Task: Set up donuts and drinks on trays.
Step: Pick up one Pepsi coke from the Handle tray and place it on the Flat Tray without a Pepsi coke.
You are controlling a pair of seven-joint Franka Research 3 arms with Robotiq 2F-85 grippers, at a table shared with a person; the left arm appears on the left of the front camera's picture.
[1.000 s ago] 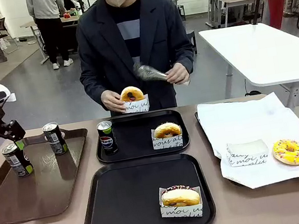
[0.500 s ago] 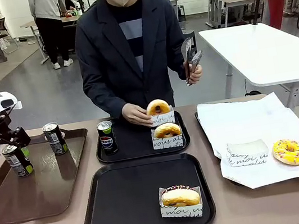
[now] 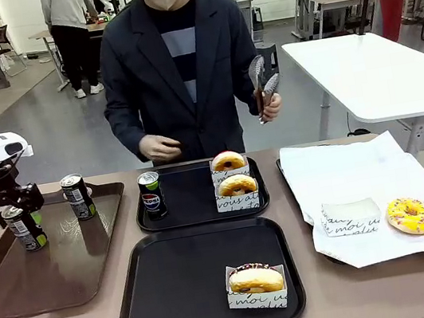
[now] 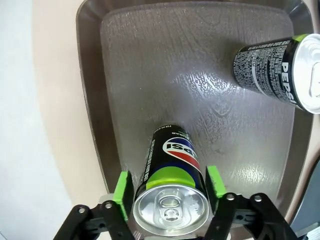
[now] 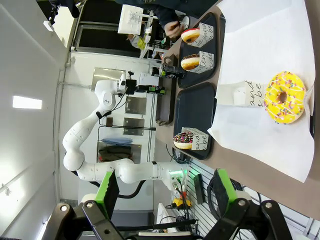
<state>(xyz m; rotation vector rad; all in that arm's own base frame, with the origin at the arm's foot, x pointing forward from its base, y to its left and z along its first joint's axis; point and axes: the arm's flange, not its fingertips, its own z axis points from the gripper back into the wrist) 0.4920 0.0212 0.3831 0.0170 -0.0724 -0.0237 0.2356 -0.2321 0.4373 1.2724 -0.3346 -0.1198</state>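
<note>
Black and green, our left pincer (image 4: 169,186) is squeezed tight on a dark can (image 4: 172,160), with one green pad on each side of it. This can stands on the long brown tray (image 3: 68,270), near its left side. A second can (image 3: 77,196) stands on the same tray, near the first one but not touching it.

Our right pincer (image 5: 165,192) is up in the air with its two fingers wide apart.

We see a Pepsi can (image 3: 151,195) standing at the left end of the far black tray (image 3: 196,210). Two donuts in paper sleeves sit on that tray too, the back donut (image 3: 228,161) just behind the front donut (image 3: 237,185).

The near black tray (image 3: 176,286) holds one sleeved donut (image 3: 255,280) in its right front corner.

A yellow donut (image 3: 411,215) with sprinkles lies on the white paper (image 3: 343,170), beside a flat paper sleeve (image 3: 350,216).

The person across the table holds up tongs (image 3: 263,82) in one hand (image 3: 270,105).
</note>
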